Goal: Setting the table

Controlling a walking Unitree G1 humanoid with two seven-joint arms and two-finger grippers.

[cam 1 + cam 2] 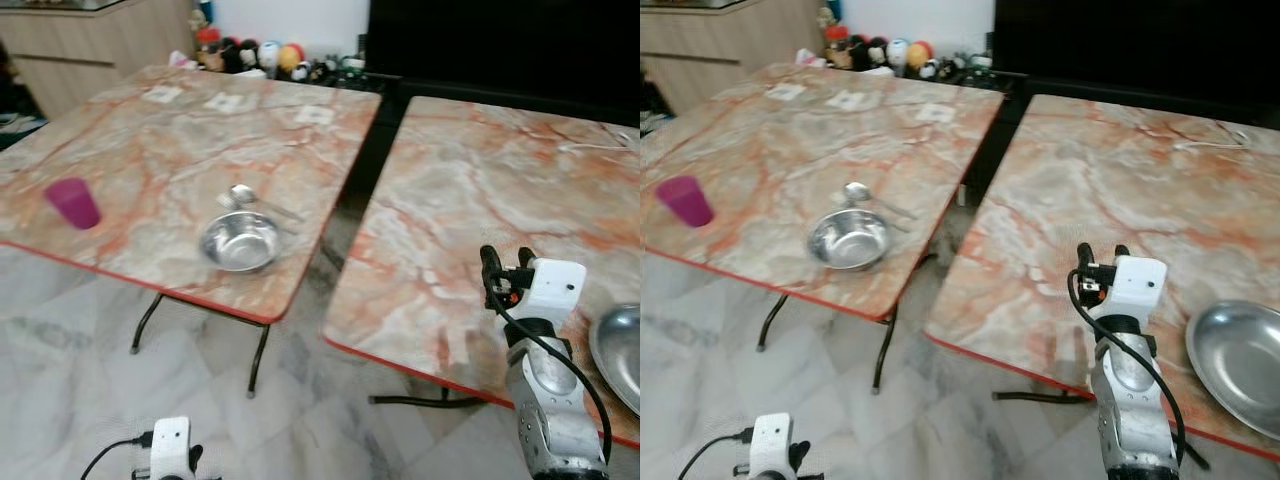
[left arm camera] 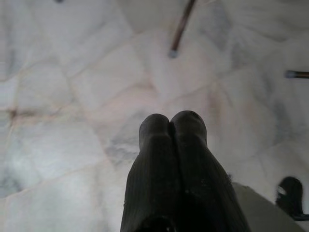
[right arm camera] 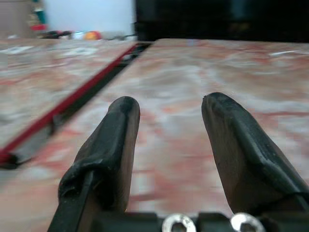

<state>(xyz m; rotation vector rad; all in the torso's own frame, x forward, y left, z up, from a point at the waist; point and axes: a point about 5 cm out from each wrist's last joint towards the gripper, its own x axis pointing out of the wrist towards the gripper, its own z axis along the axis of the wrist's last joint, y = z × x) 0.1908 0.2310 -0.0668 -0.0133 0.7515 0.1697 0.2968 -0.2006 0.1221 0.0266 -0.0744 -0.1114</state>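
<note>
Your right gripper (image 1: 1100, 252) hovers spread and empty over the right table (image 1: 1120, 180); the steel plate (image 1: 1240, 365) lies at its four o'clock. Swing carelessly and you could knock it off the edge. Left gripper (image 2: 172, 126) hangs pressed together.

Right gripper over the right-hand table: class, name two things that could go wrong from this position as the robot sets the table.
1. The metal plate sits near the right table's front edge, beside the open right gripper; a careless sideways reach might nudge it off.
2. The bowl, spoon and purple cup sit on the other table, across a gap; stretching over could clip an edge.
</note>
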